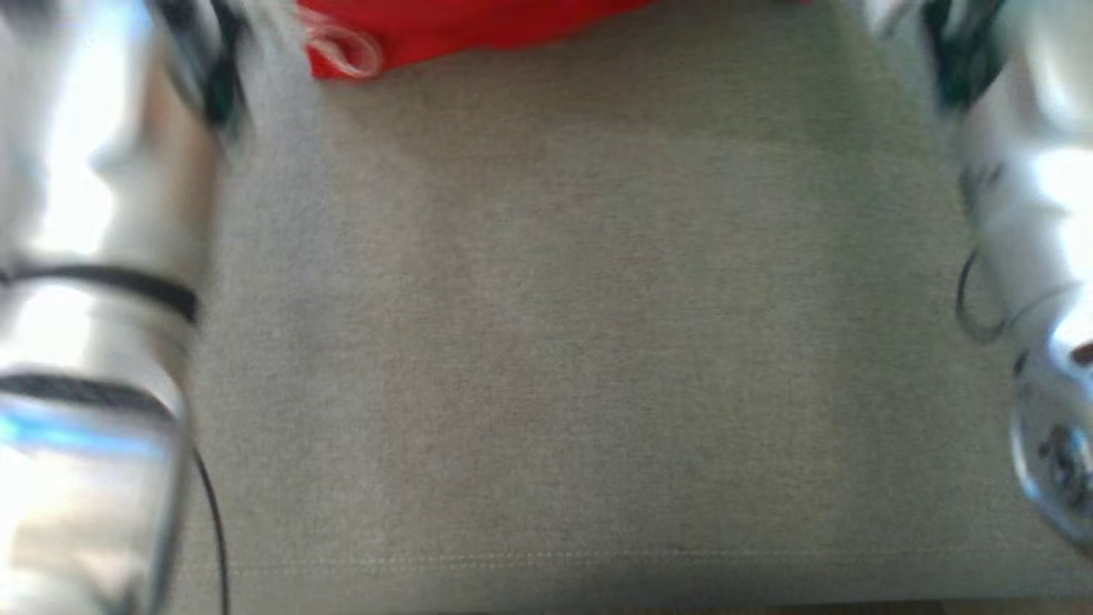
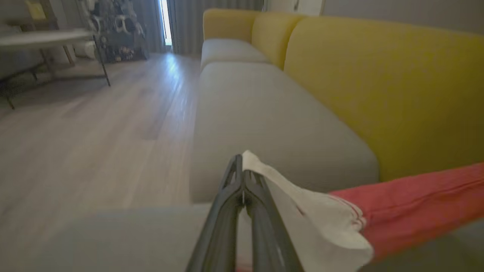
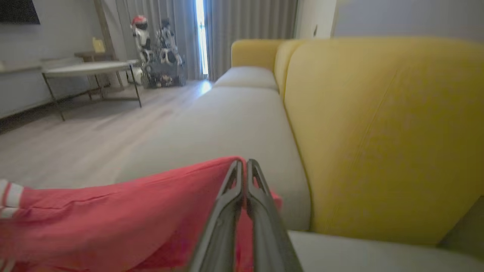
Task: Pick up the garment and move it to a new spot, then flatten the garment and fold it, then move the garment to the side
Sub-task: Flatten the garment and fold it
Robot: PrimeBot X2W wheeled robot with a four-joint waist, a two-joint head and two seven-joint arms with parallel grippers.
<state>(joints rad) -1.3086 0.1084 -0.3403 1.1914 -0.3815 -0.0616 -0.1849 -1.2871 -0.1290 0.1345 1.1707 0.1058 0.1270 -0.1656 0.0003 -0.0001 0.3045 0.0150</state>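
1. Garment (image 2: 416,196): 1 pc, red w/ a white cuff (image 2: 302,211) that has thin red stripes. It hangs stretched betw. the 2 grippers, over the grey sofa seat; in the head view it sits at the top edge, past the near seat cushion (image 1: 564,342). Can't tell if it touches the seat.
2. Grippers: 2.
   - Left gripper (image 2: 242,166): fingers clenched together, white cuff pinched at the tips, red cloth running off to the right of that view.
   - Right gripper (image 3: 245,166): fingers clenched on the red edge of the garment, cloth spreading to the left of that view, 1 more striped white cuff at the far left edge.
3. Forearms: 2, pale, 1 at each side of the head view, left forearm (image 1: 94,299) and right forearm (image 1: 1033,256), both badly blurred.
4. Sofa: 1. Grey seat cushions: 3 counted in the left wrist view, near, mid (image 2: 264,113), far. Yellow back cushions (image 3: 378,132): 3 counted, side by side.
5. Sofa holds the garment only, near end.
6. Room:
   - 1 table (image 3: 87,68) w/ thin dark legs, on the wood floor (image 2: 94,132).
   - Grey curtains (image 3: 242,30) at the far end.
   - 2 mostly white robot-like figures (image 3: 159,56) just beside them, too small for detail.
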